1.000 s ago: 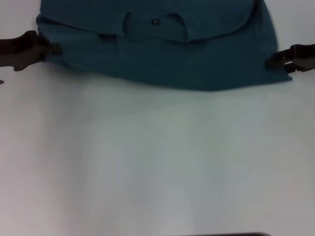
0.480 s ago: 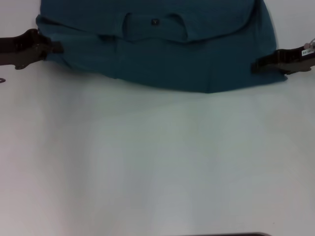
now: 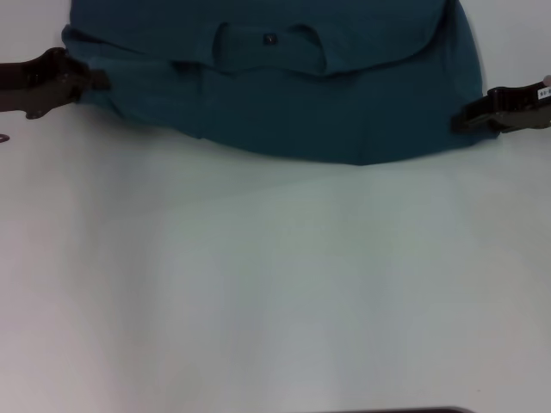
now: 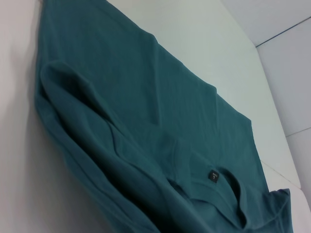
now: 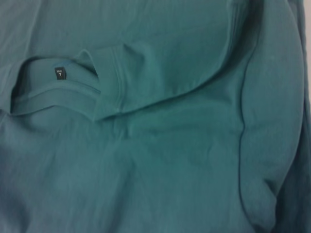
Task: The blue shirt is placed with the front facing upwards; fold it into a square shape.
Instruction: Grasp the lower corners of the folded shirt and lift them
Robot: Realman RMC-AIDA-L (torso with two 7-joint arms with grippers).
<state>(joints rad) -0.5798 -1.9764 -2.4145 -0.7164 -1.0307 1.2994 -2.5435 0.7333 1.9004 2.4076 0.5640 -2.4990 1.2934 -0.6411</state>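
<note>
The blue shirt (image 3: pixel 301 112) lies across the far part of the white table (image 3: pixel 275 284), with its upper part folded toward me. Its ribbed collar (image 3: pixel 270 53) and small dark neck label (image 3: pixel 270 38) face up. No chest lettering shows. My left gripper (image 3: pixel 93 82) rests at the shirt's left edge, touching the cloth. At the right edge, near the front corner, my right gripper (image 3: pixel 461 118) lies against the fabric. The left wrist view shows the shirt (image 4: pixel 146 121) and its label (image 4: pixel 212 175). Folded cloth (image 5: pixel 170 145) and the label (image 5: pixel 59 73) fill the right wrist view.
Bare white tabletop stretches from the shirt's front hem to a dark strip (image 3: pixel 405 410) at the near edge. In the left wrist view, the table's far edge (image 4: pixel 252 46) meets pale panels beyond it.
My right gripper reached inward over the shirt's right edge, then drew back a little to the right. The shirt's right front corner has shifted slightly inward. The left gripper stayed put.
</note>
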